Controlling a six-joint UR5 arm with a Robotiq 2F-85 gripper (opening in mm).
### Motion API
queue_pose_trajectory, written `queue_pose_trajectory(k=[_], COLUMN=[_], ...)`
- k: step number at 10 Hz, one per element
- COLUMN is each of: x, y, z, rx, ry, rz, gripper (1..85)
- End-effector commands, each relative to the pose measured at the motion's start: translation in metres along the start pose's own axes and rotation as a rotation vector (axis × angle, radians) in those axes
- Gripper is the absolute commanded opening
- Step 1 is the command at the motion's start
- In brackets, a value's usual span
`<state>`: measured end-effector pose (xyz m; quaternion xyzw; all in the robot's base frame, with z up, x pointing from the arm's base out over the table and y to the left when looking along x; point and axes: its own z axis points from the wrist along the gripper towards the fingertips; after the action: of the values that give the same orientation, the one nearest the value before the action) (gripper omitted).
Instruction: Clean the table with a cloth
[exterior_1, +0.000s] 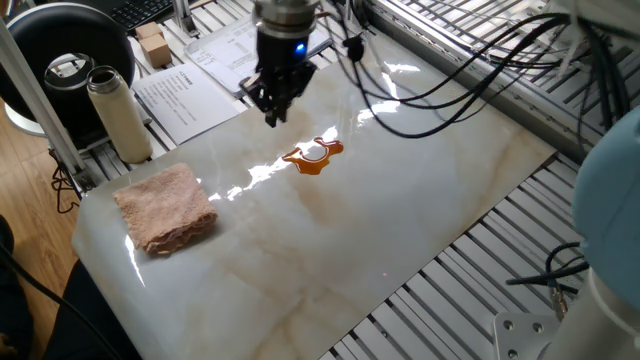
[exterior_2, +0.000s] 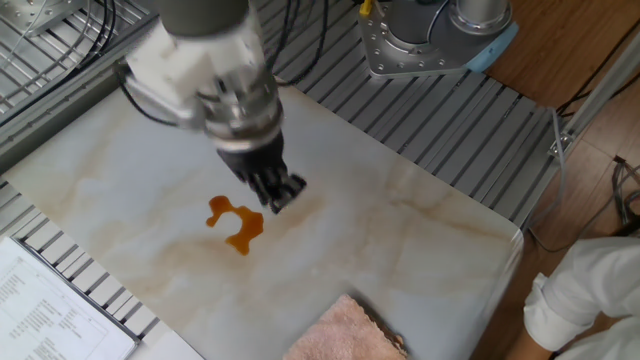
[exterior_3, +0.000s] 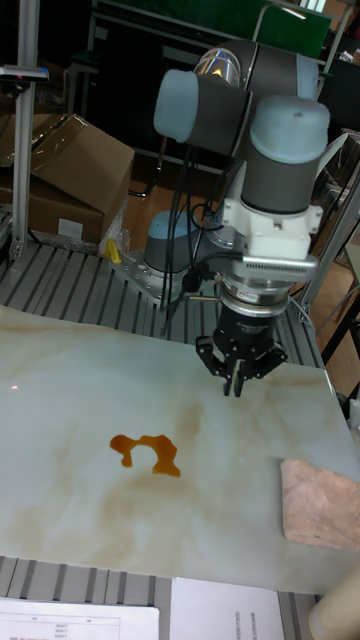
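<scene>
Cloth (exterior_1: 165, 208) and spill (exterior_1: 314, 157) — apart on table (exterior_1: 400, 220).

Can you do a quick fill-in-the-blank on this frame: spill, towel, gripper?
1. The spill on the table is ____ in colour.
2. The gripper is holding ____.
3. The towel lies flat on the table, ____ from the spill.
4. Beside the table, next to the printed papers, a cream ____ stands upright.

Missing words: orange-brown; nothing; apart; bottle
</scene>
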<state>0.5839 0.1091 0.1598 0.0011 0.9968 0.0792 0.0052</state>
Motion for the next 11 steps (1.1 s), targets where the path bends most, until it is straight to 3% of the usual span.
queue_pose_trajectory(k=[1, 2, 3, 4, 5, 6, 7, 9, 11], x=[-0.004, 0.0, -0.004, -0.014, -0.03, -0.043, -0.05, -0.037, -0.04], y=[0.02, 0.016, 0.019, 0.034, 0.058, 0.071, 0.073, 0.072, 0.075], z=[0.01, 0.01, 0.011, 0.024, 0.041, 0.059, 0.067, 0.066, 0.075], rx=[-0.028, -0.013, -0.022, -0.022, -0.031, -0.012, 0.0, 0.004, 0.004], ry=[0.015, 0.031, 0.014, 0.003, -0.007, -0.017, -0.019, 0.031, 0.008], rz=[-0.02, -0.022, -0.013, 0.013, 0.053, 0.081, 0.085, 0.001, -0.016], gripper=[15.3, 14.3, 27.0, 40.0, 44.0, 45.0, 43.0, 43.3, 53.3])
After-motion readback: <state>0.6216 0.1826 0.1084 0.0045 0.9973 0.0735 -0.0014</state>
